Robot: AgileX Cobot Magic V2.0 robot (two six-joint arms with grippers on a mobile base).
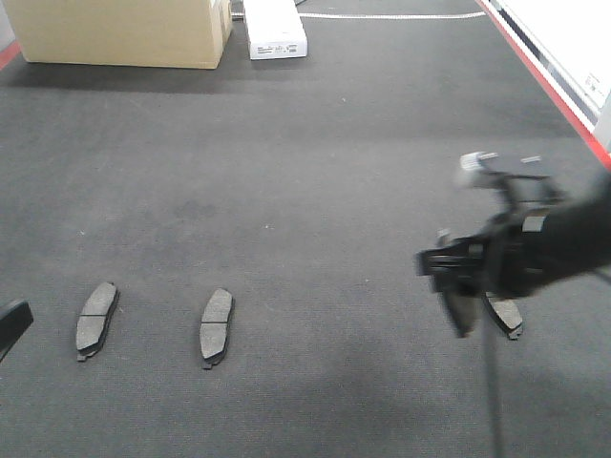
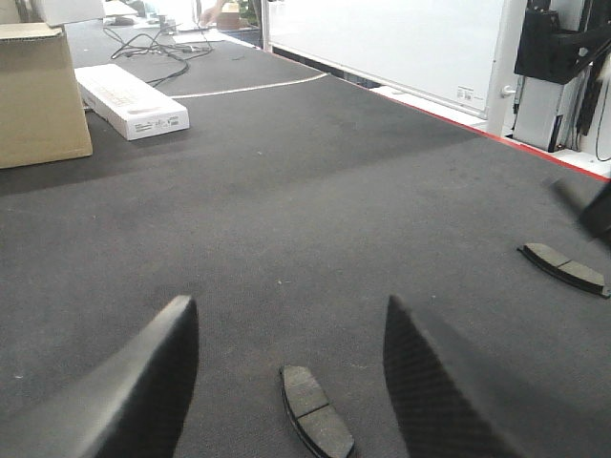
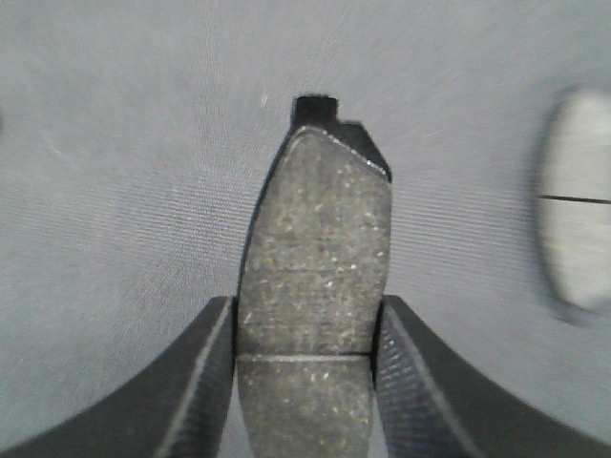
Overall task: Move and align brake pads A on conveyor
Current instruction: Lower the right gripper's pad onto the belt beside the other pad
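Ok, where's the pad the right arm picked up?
Clamped in the right gripper, the brake pad hangs above the conveyor, beside another pad.

No legible text anywhere.

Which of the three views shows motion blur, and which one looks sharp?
In the exterior front view the right end effector is smeared while the two brake pads on the left stay crisp. In the right wrist view the held pad is sharp, but the pad on the conveyor is blurred and washed out. The left wrist view is mostly sharp.
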